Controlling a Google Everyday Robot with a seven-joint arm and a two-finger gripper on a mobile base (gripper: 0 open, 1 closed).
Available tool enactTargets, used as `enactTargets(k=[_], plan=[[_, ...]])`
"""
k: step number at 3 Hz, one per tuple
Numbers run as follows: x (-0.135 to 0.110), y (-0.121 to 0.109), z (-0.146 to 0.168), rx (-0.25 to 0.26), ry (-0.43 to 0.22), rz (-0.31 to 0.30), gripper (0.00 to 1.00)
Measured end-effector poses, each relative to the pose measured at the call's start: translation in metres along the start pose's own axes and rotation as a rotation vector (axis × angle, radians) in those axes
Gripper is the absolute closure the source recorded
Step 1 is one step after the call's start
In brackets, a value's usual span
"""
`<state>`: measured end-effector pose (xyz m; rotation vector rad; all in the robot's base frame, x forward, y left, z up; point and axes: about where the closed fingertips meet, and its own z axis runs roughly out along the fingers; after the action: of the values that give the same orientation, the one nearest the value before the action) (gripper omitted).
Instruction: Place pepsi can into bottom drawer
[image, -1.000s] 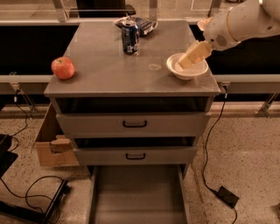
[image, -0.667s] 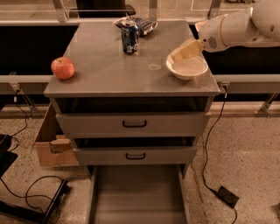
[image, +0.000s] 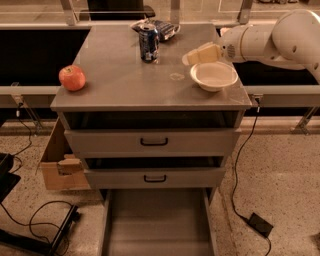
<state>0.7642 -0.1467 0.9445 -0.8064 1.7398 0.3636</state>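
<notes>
Tool (image: 200, 54) above bowl (image: 214, 76), state unclear | pepsi can (image: 149, 43) near | apple (image: 72, 78) apart | bottom drawer (image: 157, 220) open

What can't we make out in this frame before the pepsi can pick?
bottom drawer: front end cut off by the lower edge of the camera view.
snack bag: partly hidden behind the pepsi can.
arm: cut off by the right edge; its gripper hangs by the bowl's rim, apart from the can.
upper drawers: insides too dark.
</notes>
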Motion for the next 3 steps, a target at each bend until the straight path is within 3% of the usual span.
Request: enactTargets(k=[1,3], plan=[[-0.002,0.004,0.016,-0.017,-0.035,0.004,0.0],[-0.04,0.028,0.117,-0.185,-0.204,-0.034,0.0]])
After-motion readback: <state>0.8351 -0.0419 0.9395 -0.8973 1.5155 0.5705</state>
